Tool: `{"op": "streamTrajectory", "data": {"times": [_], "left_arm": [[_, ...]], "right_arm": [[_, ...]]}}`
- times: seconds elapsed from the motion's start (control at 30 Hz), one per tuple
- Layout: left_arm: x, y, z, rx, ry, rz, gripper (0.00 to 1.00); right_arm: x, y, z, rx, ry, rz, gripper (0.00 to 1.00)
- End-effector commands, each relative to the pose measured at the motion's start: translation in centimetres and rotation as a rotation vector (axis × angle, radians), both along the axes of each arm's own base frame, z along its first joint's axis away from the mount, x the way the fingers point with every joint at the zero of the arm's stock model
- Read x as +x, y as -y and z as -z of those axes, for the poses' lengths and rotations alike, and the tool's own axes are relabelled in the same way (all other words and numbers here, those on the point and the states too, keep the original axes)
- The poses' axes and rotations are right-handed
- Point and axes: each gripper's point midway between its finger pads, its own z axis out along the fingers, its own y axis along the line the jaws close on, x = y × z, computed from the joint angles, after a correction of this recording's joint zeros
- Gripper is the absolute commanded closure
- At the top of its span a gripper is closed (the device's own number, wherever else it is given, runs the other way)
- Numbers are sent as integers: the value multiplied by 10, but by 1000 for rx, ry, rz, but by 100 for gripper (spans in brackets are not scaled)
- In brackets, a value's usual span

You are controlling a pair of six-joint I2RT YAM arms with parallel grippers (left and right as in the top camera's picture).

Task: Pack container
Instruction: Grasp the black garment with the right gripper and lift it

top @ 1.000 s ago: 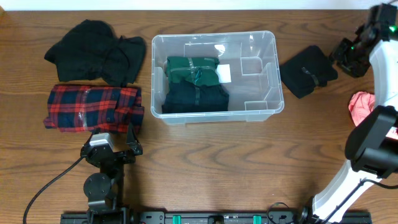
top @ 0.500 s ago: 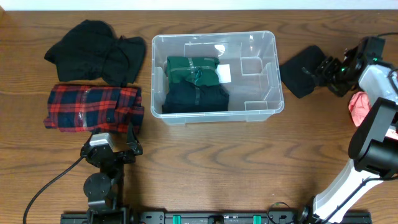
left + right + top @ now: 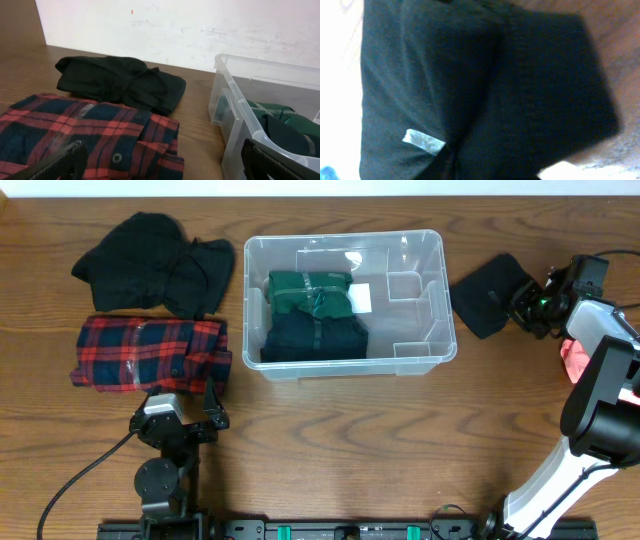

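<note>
Free room: right half of the container [image 3: 405, 315] and the counter [image 3: 380, 440] in front of it. Obstacles: green garment [image 3: 310, 290] and navy garment [image 3: 313, 338] in its left half; plaid shirt [image 3: 150, 352] and black garment [image 3: 155, 262] to its left, black cloth [image 3: 488, 295] to its right.

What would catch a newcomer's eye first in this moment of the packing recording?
The clear container stands in the middle of the overhead view, with a green garment and a dark navy garment folded in its left half. Left of it lie a red plaid shirt and a black garment. On the right, the right gripper is at the edge of a folded black cloth, which fills its wrist view.
</note>
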Motion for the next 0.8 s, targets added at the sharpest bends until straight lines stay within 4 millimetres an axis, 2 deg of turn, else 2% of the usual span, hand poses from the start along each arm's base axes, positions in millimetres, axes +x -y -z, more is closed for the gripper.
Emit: {"op": "streamTrajectory", "data": {"times": [0.0, 0.1, 0.17, 0.3, 0.43, 0.53, 0.57, 0.67, 0.77], "left_arm": [[-1, -3, 16, 3, -47, -13, 2], [-1, -3, 16, 3, -47, -13, 2], [-1, -3, 16, 3, -47, -13, 2], [-1, -3, 16, 3, -47, -13, 2], [-1, -3, 16, 3, -47, -13, 2], [-1, -3, 16, 3, -47, -13, 2], [-1, -3, 16, 3, -47, -13, 2], [-1, -3, 16, 3, -47, -13, 2], [-1, -3, 16, 3, -47, -13, 2]], "right_arm": [[-6, 1, 10, -21, -26, -8, 96], [-1, 1, 5, -43, 9, -53, 99], [6, -1, -5, -52, 49, -98, 99], [24, -3, -48, -59, 154, -146, 99], [35, -6, -110, -117, 265, -192, 99], [36, -18, -162, -163, 351, -241, 99], [35, -26, -185, -183, 387, -263, 99], [29, -50, -236, -227, 482, -321, 99], [18, -87, -287, -253, 596, -384, 99]]}}
